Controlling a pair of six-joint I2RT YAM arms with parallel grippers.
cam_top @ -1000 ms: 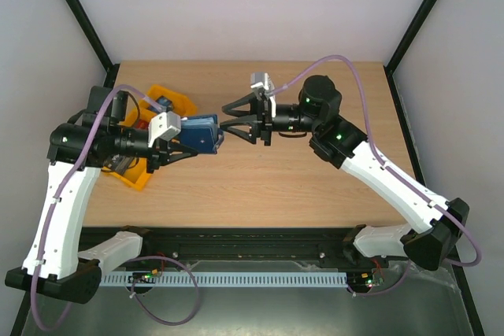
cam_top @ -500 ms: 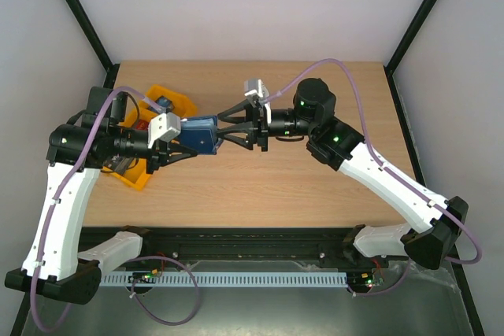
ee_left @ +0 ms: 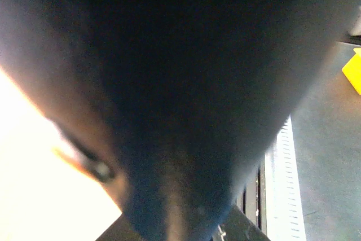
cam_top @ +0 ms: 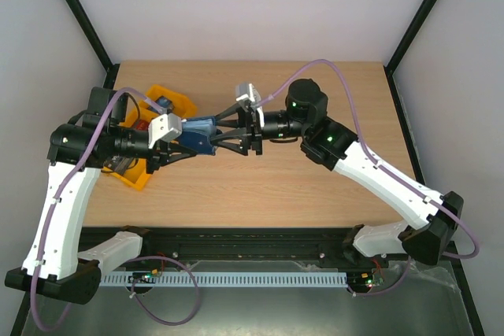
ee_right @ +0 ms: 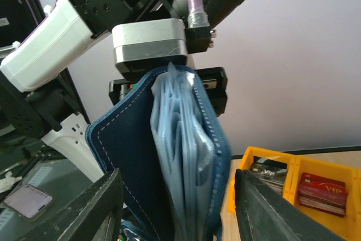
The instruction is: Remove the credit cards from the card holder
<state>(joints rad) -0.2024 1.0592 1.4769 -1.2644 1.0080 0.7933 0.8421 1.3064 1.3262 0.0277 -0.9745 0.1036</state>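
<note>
1. The tray [cam_top: 175,93] sits on the table [cam_top: 315,186], near its back-left corner and by the left edge.
2. The holder [cam_top: 198,133] is off the table, just right of the tray, in the left gripper [cam_top: 191,141].
3. The right gripper [cam_top: 213,133] is at the holder's right end, one finger on each side of it.
4. Two card piles [ee_right: 321,191] lie in adjoining tray compartments, beyond the holder from the right gripper.

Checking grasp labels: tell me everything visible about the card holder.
The card holder is a navy folding wallet with pale stitching along its edge and lighter blue pockets bulging inside, slightly agape. It hangs in the air above the table, clamped at one end by the left gripper, with the open right gripper straddling it.
</note>
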